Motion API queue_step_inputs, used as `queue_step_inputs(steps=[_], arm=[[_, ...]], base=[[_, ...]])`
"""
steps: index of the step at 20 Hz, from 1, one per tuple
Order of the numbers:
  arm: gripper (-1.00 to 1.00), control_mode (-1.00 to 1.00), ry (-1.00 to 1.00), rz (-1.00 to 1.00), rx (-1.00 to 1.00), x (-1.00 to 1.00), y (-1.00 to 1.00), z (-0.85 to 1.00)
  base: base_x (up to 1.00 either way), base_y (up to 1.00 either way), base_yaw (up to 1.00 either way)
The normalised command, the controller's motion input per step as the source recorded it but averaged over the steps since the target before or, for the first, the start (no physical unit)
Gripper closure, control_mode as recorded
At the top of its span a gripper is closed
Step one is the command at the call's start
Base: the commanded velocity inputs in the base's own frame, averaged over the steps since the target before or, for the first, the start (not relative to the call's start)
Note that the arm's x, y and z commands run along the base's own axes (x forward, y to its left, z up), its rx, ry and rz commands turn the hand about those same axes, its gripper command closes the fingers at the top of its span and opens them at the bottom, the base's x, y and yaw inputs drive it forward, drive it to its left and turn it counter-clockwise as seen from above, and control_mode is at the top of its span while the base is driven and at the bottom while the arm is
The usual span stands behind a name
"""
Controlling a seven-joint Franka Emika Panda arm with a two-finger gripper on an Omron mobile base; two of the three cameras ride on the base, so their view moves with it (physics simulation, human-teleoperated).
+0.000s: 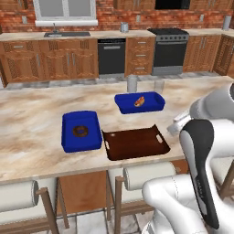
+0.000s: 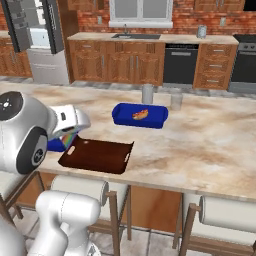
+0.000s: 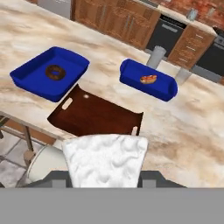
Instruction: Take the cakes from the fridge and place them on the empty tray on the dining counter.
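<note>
Reading the worktop point(image 1: 32, 123) from left to right: a blue tray holding a brown ring donut point(image 1: 81, 131) stands at the left, the empty dark brown tray point(image 1: 135, 142) lies just beside it at the near edge, and a second blue tray point(image 1: 139, 102) with a small orange-red item sits farther back and to the right. In the hand view the white-topped cake slice point(image 3: 105, 159) sits directly between the fingers, low in the frame — the fingertips themselves are covered by it, so the gripper point(image 3: 105, 181) is judged to be pinching the slice at its sides, though the contact is not visible. In the right base view a rainbow-striped edge point(image 2: 68, 136) shows under the hand, just left of the brown tray and above it. The slice is judged light, soft and easily crushed, with frosting likely to smear or slip; hold should be on the flat side faces, low on the wedge, with light pressure only. The chocolate slice cannot be located. The fridge point(image 2: 42, 40) stands at far left of the room, doors apparently open — detail unclear.
</note>
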Motion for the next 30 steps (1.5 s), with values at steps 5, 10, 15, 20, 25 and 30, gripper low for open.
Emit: queue_step_inputs(steps=[5,10,15,20,25,30], arm=[[1.00,-1.00,0.08,0.00,0.23,0.23,0.10,-0.49],[1.00,-1.00,0.07,0.00,0.05,0.30,0.25,-0.30],[1.00,-1.00,0.16,0.00,0.00,0.32,0.37,-0.29],[1.00,-1.00,0.16,0.00,0.00,0.37,0.36,-0.35],[1.00,-1.00,0.05,0.00,0.00,0.43,0.17,-0.33],[1.00,-1.00,0.00,0.00,-0.01,0.41,0.00,-0.36]], base=[[0.00,0.00,0.00],[0.00,0.00,0.00],[0.00,0.00,0.00],[0.00,0.00,0.00],[0.00,0.00,0.00],[0.00,0.00,0.00]])
